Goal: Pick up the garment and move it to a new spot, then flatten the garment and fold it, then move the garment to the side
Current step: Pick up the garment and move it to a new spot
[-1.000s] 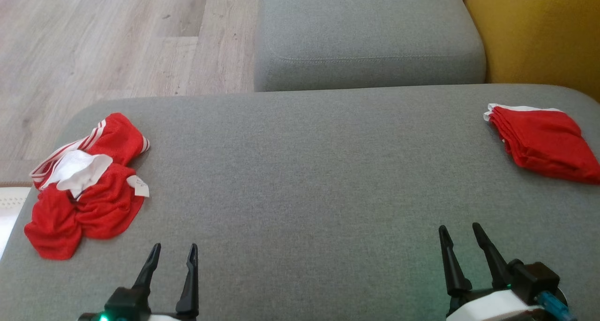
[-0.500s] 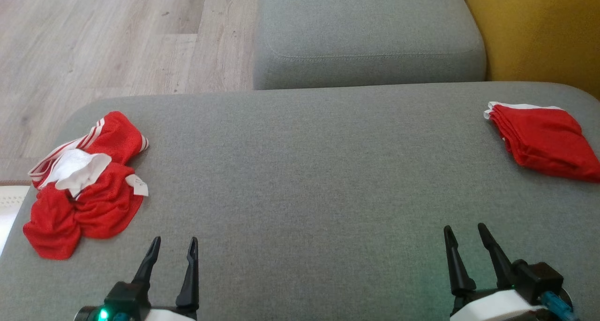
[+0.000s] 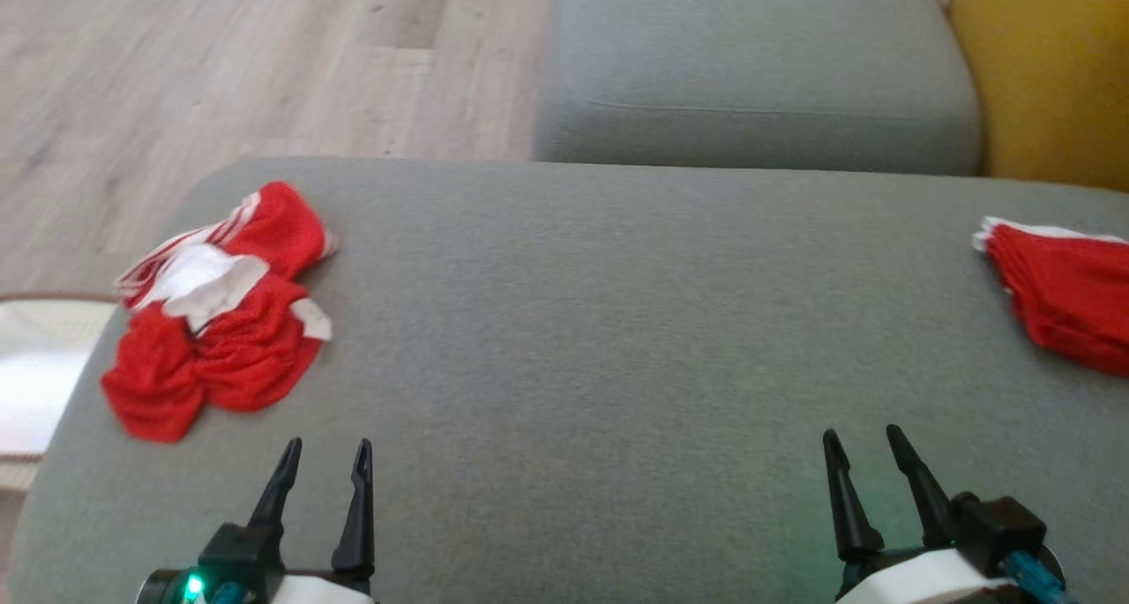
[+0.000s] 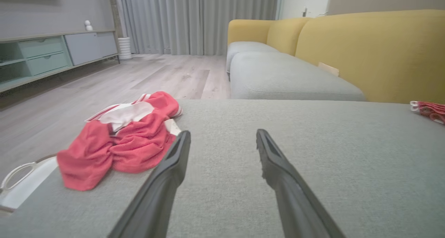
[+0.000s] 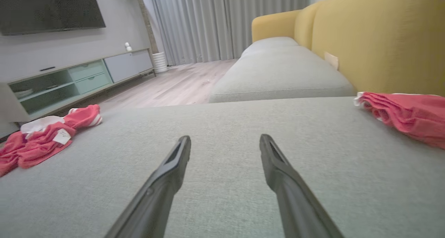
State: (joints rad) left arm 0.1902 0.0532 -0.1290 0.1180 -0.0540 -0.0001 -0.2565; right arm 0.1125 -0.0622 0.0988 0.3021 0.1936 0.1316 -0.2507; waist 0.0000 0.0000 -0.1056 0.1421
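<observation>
Red mesh, crumpled, with white stripes and a white lining showing: this is the garment (image 3: 216, 313) you see at the far left of the gray sofa cushion (image 3: 600, 322), close to the edge by the wood floor (image 3: 220, 57). Just right of it and nearer you, your left claw (image 3: 328, 447) is released, fingers spread, holding nothing. Well across to the right, your right claw (image 3: 861, 433) is likewise released and empty. At the far right edge lies a folded red cloth (image 3: 1063, 304), below the yellow sofa back (image 3: 1050, 75).

Black tapered fingers (image 3: 357, 516), white wrists (image 3: 926, 582) (green LED (image 3: 192, 586), left).
</observation>
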